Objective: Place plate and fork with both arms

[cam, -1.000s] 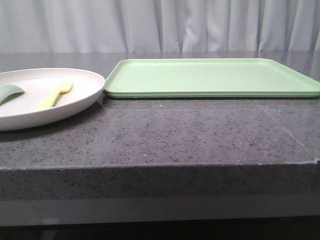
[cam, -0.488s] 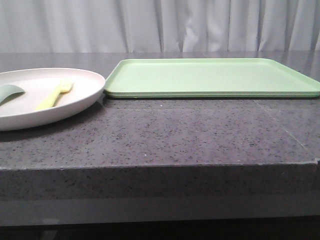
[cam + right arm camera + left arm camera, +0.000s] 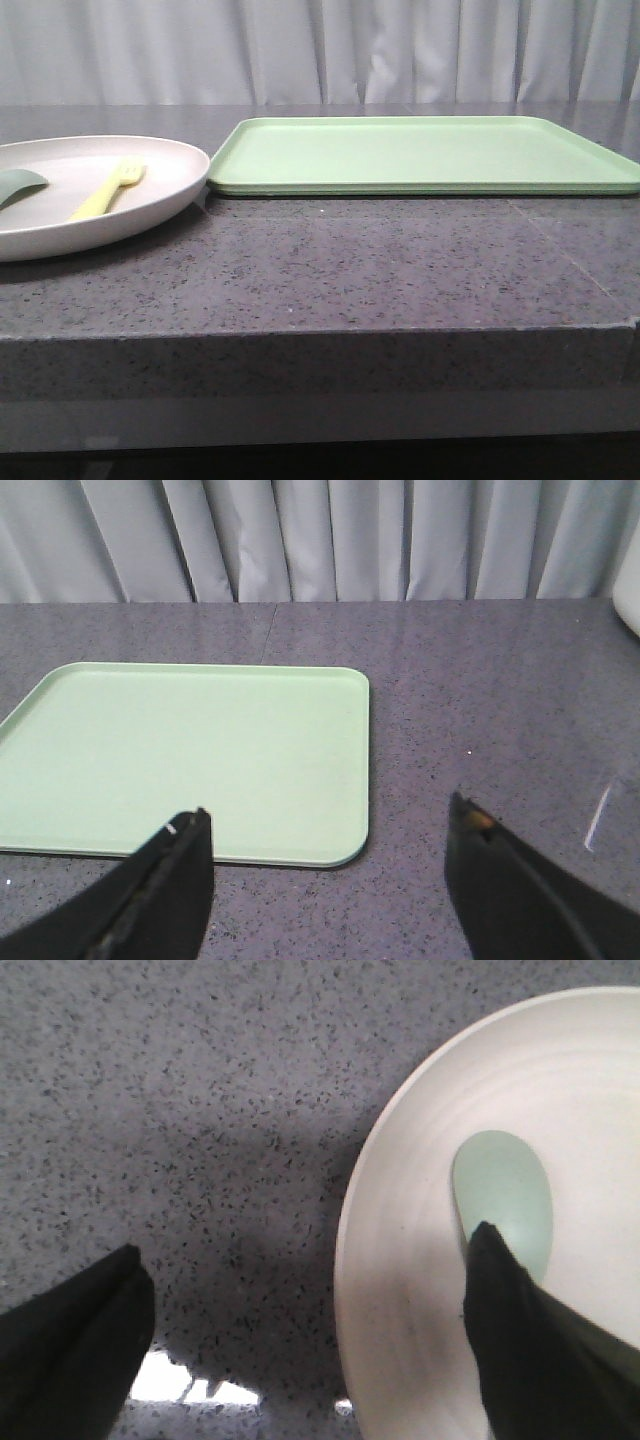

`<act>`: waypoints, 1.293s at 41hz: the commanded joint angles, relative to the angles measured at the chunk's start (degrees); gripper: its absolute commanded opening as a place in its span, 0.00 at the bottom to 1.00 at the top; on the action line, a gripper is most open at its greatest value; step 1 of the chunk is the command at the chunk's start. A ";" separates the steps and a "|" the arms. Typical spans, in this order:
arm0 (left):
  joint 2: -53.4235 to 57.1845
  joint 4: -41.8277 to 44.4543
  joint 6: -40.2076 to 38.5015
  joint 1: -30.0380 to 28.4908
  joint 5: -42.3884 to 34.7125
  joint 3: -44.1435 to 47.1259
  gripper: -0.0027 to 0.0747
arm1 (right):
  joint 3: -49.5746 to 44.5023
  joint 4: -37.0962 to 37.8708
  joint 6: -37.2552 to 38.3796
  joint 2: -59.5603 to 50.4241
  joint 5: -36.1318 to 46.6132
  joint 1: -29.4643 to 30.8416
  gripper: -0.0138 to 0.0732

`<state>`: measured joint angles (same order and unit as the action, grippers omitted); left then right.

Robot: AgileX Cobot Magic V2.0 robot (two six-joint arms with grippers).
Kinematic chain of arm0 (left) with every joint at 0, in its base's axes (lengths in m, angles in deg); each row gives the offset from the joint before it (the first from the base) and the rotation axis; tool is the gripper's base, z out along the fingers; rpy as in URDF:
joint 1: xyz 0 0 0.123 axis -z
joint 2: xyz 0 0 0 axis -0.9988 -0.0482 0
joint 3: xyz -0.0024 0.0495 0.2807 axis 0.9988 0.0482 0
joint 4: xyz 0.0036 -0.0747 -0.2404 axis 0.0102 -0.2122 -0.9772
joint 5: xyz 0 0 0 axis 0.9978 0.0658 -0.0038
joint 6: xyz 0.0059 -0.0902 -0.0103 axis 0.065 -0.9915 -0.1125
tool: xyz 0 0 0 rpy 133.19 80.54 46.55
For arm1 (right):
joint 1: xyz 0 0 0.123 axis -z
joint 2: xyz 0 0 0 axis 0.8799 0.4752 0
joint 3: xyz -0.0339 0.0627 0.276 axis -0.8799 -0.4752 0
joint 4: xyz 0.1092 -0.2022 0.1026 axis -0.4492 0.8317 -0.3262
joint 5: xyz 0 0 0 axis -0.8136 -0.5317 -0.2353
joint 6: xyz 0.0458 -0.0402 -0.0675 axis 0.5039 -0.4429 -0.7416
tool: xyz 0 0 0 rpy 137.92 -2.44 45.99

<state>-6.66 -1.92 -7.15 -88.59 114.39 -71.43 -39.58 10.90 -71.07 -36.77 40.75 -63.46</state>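
We record a dark grey speckled stone table (image 3: 330, 270) with a thick front edge, backed by pale pleated curtains (image 3: 330, 50) across the whole rear of the room. We find no brand, label or legible writing on any item.

In the front view, the plate (image 3: 150, 205) sits at the table's left, at about 9 o'clock from the centre of the view, partly cut by the picture edge. The fork (image 3: 108, 190) lies inside the plate, tines toward 1 o'clock. A grey-green spoon-like piece (image 3: 18, 184) also lies in the plate, at 9 o'clock from the fork and apart from it. The light green tray (image 3: 420, 155) lies flat at 3 o'clock from the plate, its near corner just beside the plate's rim; we cannot tell whether they touch.

The front view shows neither arm. The left wrist view alone shows the left gripper (image 3: 300, 1345) above the plate's rim, jaws spread wide and holding nothing, one dark finger over bare table, the other over the plate and overlapping the spoon-like piece; the fork is outside this view. The right wrist view alone shows the right gripper (image 3: 325, 880), jaws likewise wide apart and empty, raised over the table near the tray's short edge. That view shows only part of the tray, and no plate.
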 commanded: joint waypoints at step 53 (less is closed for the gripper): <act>-8.17 -1.84 0.00 0.92 -0.02 -3.02 0.74 | 1.99 -0.07 -0.43 0.45 3.44 0.39 0.76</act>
<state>-16.10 -3.43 -7.15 -88.06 115.11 -72.76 -39.58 10.90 -71.07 -36.77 40.17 -63.46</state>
